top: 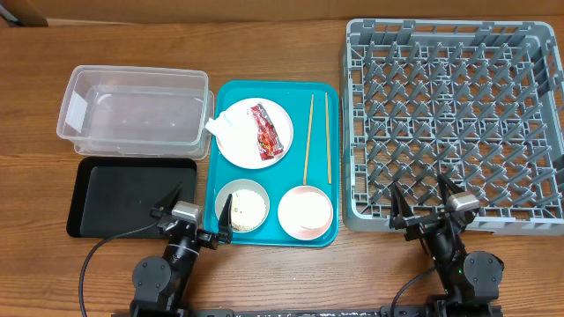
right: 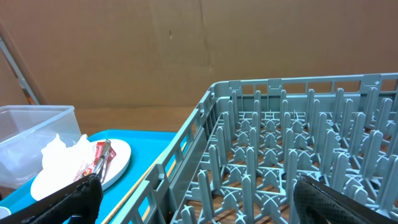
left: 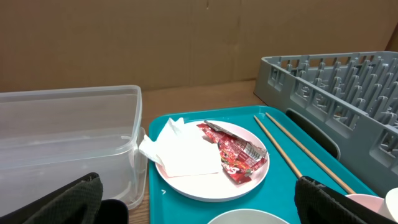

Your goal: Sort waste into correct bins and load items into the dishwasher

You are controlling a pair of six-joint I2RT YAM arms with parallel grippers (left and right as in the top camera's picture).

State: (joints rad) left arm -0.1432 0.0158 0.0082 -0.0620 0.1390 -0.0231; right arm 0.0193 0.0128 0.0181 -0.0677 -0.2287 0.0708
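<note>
A pale pink plate (top: 255,132) on the teal tray (top: 223,99) carries a crumpled white napkin (top: 226,129) and a red wrapper (top: 264,132); they also show in the left wrist view, plate (left: 211,180), napkin (left: 180,152), wrapper (left: 236,152). Two chopsticks (top: 317,136) lie right of the plate. A white bowl (top: 241,204) holds rice (top: 247,207). A pink bowl (top: 305,212) sits beside it. The clear tub (top: 132,113), black tray (top: 130,195) and grey rack (top: 454,114) are empty. My left gripper (top: 196,214) and right gripper (top: 423,204) are open and empty.
The rack's near wall (right: 186,162) stands below the right gripper's fingers. The black tray is below the left gripper's left finger. A brown cardboard wall (left: 186,37) closes off the back of the table.
</note>
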